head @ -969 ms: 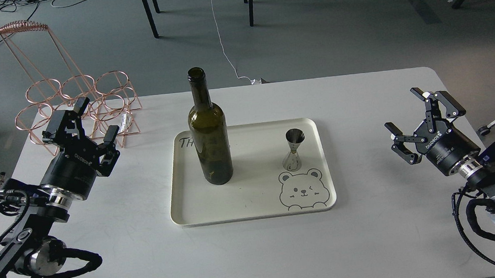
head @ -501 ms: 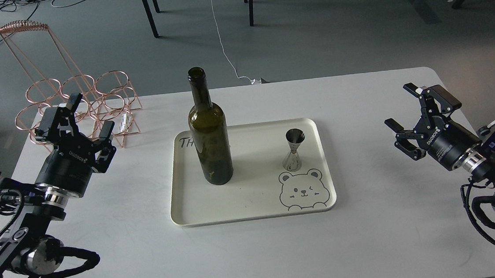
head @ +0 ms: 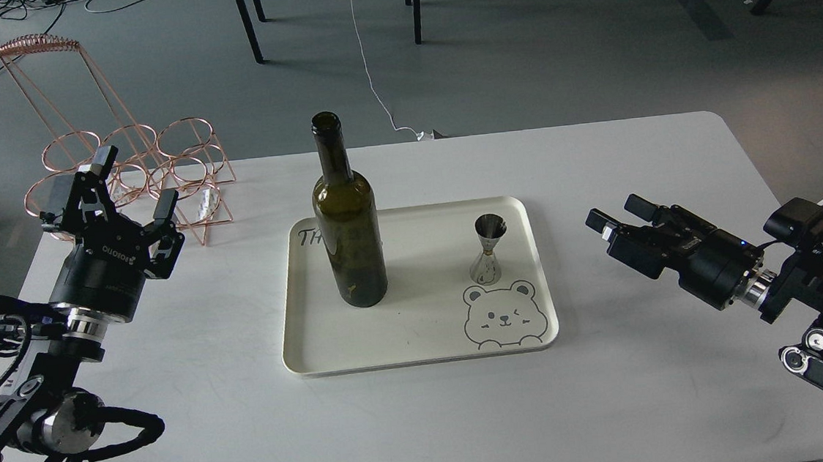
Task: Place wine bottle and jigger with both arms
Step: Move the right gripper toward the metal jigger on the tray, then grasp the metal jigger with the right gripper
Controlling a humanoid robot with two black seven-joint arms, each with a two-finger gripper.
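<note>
The dark olive-green wine bottle (head: 349, 228) stands upright on the left part of a cream tray (head: 421, 358). The small silver jigger (head: 489, 250) stands upright on the tray's right part, above a bear drawing. My left gripper (head: 136, 180) is open and empty, well to the left of the tray, close in front of a wire rack. My right gripper (head: 618, 219) is open and empty, pointing left toward the tray, a short way off its right edge.
A copper wire bottle rack (head: 129, 165) stands at the table's back left corner, right behind my left gripper. The white table (head: 426, 421) ends just behind the tray area. Chair legs and cables lie on the floor beyond.
</note>
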